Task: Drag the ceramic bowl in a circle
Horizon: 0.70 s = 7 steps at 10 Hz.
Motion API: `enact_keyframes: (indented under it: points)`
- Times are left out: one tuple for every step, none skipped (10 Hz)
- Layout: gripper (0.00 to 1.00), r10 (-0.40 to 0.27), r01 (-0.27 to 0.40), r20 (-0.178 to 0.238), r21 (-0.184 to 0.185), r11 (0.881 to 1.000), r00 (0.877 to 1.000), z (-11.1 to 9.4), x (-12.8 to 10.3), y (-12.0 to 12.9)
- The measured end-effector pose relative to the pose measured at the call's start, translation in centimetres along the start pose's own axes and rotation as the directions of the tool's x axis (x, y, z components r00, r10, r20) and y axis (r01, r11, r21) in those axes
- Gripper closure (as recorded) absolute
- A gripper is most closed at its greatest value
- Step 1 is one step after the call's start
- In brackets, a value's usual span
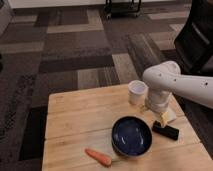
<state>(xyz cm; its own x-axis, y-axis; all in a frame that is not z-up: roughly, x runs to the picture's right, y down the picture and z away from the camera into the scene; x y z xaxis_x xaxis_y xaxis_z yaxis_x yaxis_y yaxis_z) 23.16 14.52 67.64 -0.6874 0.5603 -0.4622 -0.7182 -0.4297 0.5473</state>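
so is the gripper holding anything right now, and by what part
It cannot be told. The gripper is raised beside the right rim of the round glossy navy-blue ceramic bowl on the wooden table, but no grip on the rim is visible.

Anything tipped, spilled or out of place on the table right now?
Nothing stands out. The ceramic bowl sits upright, the white cup stands behind it, and a carrot lies at its front left. The hand is just right of the bowl.

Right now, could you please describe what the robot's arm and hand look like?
The arm is smooth, glossy white, with thick rounded tubular segments and small dark dots near the bend. The hand, at the table's right side beside the ceramic bowl, has a pale wrist and pale fingers.
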Motion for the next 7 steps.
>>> enact_keyframes:
  points:
    - [0.35, -0.03, 0.03, 0.013, -0.003, 1.0, 0.999, 0.1, 0.9, -1.4]
    - [0.35, -0.036, 0.036, 0.028, -0.004, 0.999, 0.999, 0.0, 1.1, -2.3]
    - [0.35, -0.043, 0.043, 0.047, 0.006, 0.999, 0.998, -0.2, 1.7, -4.0]
    - [0.35, -0.063, 0.062, 0.071, 0.015, 0.998, 0.995, -0.5, 2.9, -6.0]
    - [0.35, -0.096, 0.094, 0.086, 0.027, 0.995, 0.992, -0.7, 4.4, -7.2]
    - [0.35, -0.161, 0.158, 0.094, 0.037, 0.987, 0.982, -0.8, 6.7, -8.2]
    - [0.35, -0.232, 0.231, 0.09, 0.023, 0.973, 0.969, -1.0, 8.9, -7.6]
